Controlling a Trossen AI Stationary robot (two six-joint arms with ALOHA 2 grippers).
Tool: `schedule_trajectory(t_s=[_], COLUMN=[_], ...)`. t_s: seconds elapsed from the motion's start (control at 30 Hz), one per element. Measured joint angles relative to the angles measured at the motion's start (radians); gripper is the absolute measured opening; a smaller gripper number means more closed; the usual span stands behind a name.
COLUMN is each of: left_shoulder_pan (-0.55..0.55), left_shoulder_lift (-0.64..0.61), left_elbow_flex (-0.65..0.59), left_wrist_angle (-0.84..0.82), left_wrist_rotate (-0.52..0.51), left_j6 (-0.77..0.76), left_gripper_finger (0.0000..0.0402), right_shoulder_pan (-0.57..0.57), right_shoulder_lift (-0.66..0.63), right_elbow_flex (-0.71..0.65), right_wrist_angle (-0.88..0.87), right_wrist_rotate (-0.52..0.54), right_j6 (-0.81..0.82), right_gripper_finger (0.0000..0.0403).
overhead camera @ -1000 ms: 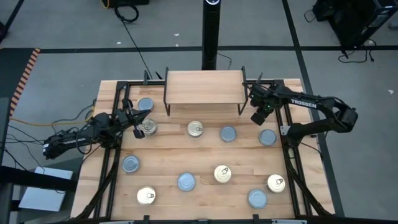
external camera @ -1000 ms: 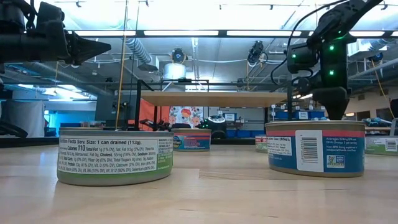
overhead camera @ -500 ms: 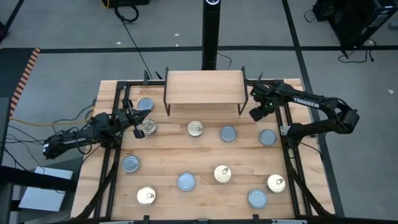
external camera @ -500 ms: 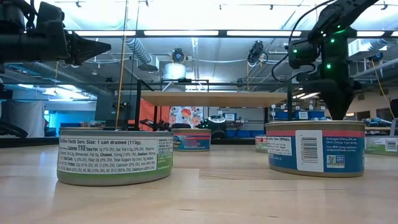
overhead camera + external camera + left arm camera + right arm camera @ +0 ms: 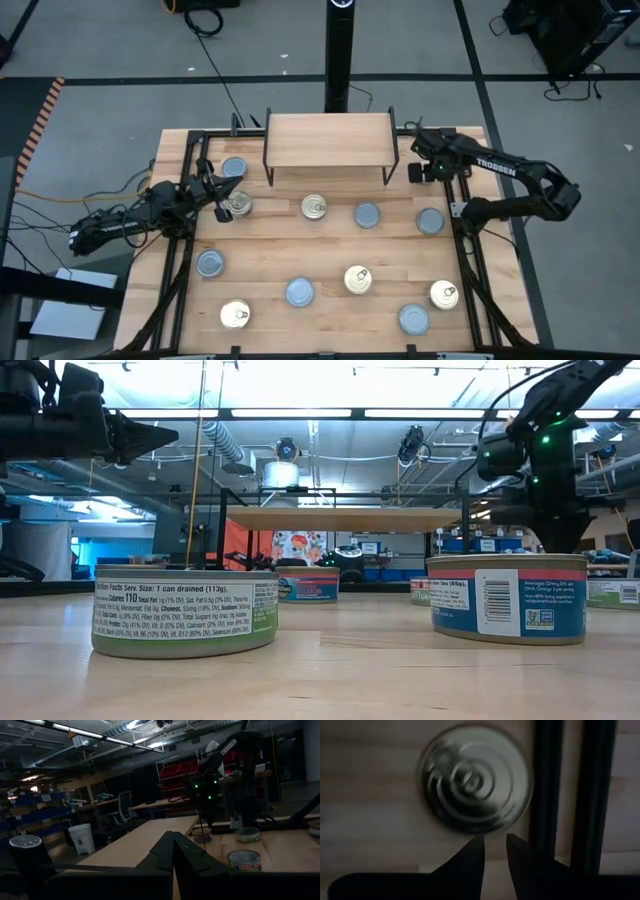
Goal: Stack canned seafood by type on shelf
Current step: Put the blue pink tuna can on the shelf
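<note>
The shelf (image 5: 327,140), a light-wood plank on black legs, stands bare at the table's far middle. Several flat tins lie scattered on their bases on the tabletop, some gold-topped (image 5: 314,207), some blue-grey (image 5: 367,215). My right gripper (image 5: 416,174) hangs beside the shelf's right end and points down. In its wrist view its fingers (image 5: 494,845) stand slightly apart, with nothing between them, above a shiny-topped tin (image 5: 475,780). My left gripper (image 5: 218,195) is shut (image 5: 173,840) and held above the table beside a gold-topped tin (image 5: 237,206).
Black frame rails (image 5: 470,260) run along the table's left and right sides; one (image 5: 547,795) lies right beside the tin under my right gripper. A black post (image 5: 340,60) stands behind the shelf. Two tins (image 5: 185,612) (image 5: 508,598) sit near the front edge.
My right gripper has rolled about the line it points along and shifted a little toward the table's right and far edges, staying above the table. No tin has moved.
</note>
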Motion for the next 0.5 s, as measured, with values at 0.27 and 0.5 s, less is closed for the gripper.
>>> schedule_trajectory(t_s=[0.27, 0.5], left_shoulder_pan=[0.000, 0.000], left_shoulder_lift=[0.000, 0.000], left_elbow_flex=[0.000, 0.000], left_wrist_angle=[-0.008, -0.042], left_wrist_rotate=[0.000, -0.001], left_j6=[-0.002, -0.003], left_gripper_finger=[0.0008, 0.0008], right_shoulder_pan=[-0.123, -0.175], right_shoulder_lift=[0.000, 0.020], right_elbow_flex=[-0.001, -0.001], right_wrist_angle=[0.068, 0.165], right_wrist_rotate=[0.083, 0.068], right_j6=[0.053, -0.050], right_gripper_finger=[0.0092, 0.0093])
